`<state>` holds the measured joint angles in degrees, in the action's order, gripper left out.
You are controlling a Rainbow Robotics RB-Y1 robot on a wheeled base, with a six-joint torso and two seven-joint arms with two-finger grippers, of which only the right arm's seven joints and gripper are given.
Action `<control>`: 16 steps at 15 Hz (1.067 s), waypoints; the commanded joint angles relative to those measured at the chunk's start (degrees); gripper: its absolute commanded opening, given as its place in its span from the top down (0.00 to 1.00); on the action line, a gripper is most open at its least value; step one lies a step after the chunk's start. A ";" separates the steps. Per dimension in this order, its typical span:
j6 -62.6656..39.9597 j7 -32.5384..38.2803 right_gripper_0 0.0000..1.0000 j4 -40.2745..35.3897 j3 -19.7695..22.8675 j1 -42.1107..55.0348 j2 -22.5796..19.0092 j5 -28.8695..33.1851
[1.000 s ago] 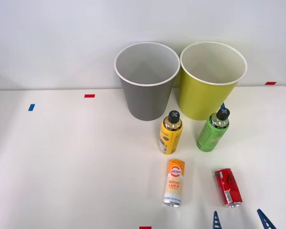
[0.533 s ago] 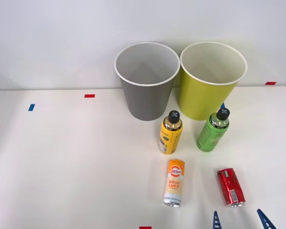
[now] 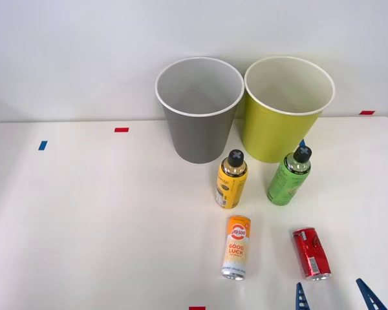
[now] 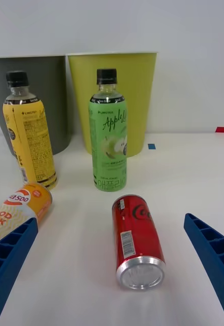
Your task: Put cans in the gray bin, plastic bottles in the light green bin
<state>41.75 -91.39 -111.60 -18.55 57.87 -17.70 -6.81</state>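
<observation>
The red can (image 4: pixel 137 242) lies on its side on the tabletop (image 3: pixel 103 213) — between the fingers of the right tool (image 3: pixel 336 296), spread wide and gripping nothing — just ahead of their tips.

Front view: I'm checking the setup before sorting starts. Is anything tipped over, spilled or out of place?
Both cans lie on their sides: the red can and the orange-and-white "GOOD LUCK" can. The yellow bottle and green bottle stand upright before the gray bin and light green bin. No spill or damage shows.
</observation>
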 commanded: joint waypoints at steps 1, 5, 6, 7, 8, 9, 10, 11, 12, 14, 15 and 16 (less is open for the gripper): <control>-11.25 -1.77 0.00 -9.60 0.45 -0.30 -5.41 -3.82; -32.61 -2.21 0.00 -22.60 5.99 -2.41 -8.14 -4.79; -38.76 -1.86 0.00 -25.15 7.13 -3.82 -8.23 -4.88; -43.33 -1.42 0.00 -27.17 7.92 -5.05 -8.67 -5.05; -48.87 0.86 0.00 -29.55 8.62 -6.19 -9.11 -5.23; -53.17 3.76 0.00 -31.48 8.89 -7.16 -9.46 -5.05; -58.18 6.75 0.00 -33.59 9.15 -8.13 -9.63 -4.26; -63.72 8.42 0.00 -35.70 9.94 -9.00 -9.63 -3.65; -68.82 9.65 0.00 -37.46 10.73 -10.06 -9.63 -3.03; -82.44 14.84 0.00 -38.40 9.85 -13.31 -10.16 4.70; -89.38 18.62 0.00 -38.40 8.01 -14.98 -11.04 9.36; -93.60 21.52 0.00 -38.40 6.60 -16.65 -12.01 11.82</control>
<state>-42.59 -76.71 -149.09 -9.42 45.11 -28.05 -2.40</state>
